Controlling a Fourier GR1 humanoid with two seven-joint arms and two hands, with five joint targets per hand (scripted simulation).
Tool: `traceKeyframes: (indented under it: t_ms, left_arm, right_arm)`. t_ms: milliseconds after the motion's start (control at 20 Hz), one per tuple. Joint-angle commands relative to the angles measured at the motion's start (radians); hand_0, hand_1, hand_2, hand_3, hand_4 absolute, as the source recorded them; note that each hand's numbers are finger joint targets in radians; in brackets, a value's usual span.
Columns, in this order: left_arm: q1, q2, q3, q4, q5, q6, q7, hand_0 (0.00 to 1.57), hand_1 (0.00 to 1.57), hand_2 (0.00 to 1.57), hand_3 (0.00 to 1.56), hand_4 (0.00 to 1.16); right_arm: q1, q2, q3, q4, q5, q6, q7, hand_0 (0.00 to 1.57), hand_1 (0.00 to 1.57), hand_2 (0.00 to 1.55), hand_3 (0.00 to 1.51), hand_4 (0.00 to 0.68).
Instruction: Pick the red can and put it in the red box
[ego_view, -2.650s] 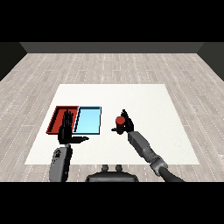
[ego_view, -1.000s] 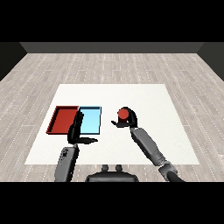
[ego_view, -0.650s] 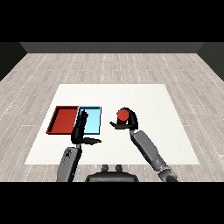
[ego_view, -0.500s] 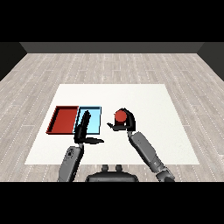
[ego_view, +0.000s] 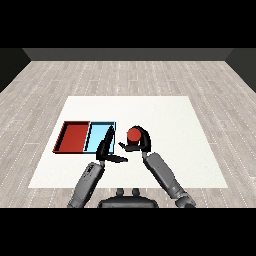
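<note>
White table (ego_view: 170, 115): right hand (ego_view: 140, 143) curls round the red can (ego_view: 133, 134); carry it leftward to the left hand (ego_view: 106, 151) (fingers straight), which takes it over for the red box (ego_view: 64, 136).

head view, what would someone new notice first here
The eye lands on the red can, held in the curled right hand near the middle of the white table. Left of it the red tray and light blue tray lie side by side, with the left hand open at the blue tray's near edge.
</note>
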Motion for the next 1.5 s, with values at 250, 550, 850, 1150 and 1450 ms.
traceKeyframes:
  t_ms: [250,550,850,1150,1450]
  left_arm:
    - [-0.091,0.0,-0.048,0.188,0.104,0.046,-0.055,0.0,0.0,0.0,0.0,0.0]
    - [-0.046,0.0,-0.123,0.112,0.086,0.085,-0.027,0.0,0.0,0.0,0.0,0.0]
    - [-0.163,0.0,-0.112,0.268,0.18,0.065,-0.095,0.0,0.0,0.0,0.0,0.0]
    - [-0.148,0.0,-0.105,0.285,0.189,0.023,-0.117,0.0,0.0,0.0,0.0,0.0]
    - [-0.187,0.0,-0.191,0.229,0.221,0.116,-0.089,0.0,0.0,0.0,0.0,0.0]
  right_arm:
    - [-0.015,0.007,0.011,-0.067,0.032,-0.027,0.079,1.46,1.46,1.44,1.38,0.639]
    - [0.029,0.007,0.101,-0.035,-0.014,-0.068,-0.02,1.45,1.45,1.43,1.38,0.641]
    - [-0.084,0.007,0.078,0.039,-0.067,-0.061,-0.002,1.45,1.45,1.44,1.38,0.626]
    - [-0.089,0.007,0.21,-0.016,-0.135,-0.167,0.008,1.48,1.48,1.44,1.37,0.62]
    - [-0.062,0.007,0.17,0.071,-0.151,-0.087,-0.077,1.49,1.49,1.45,1.37,0.617]
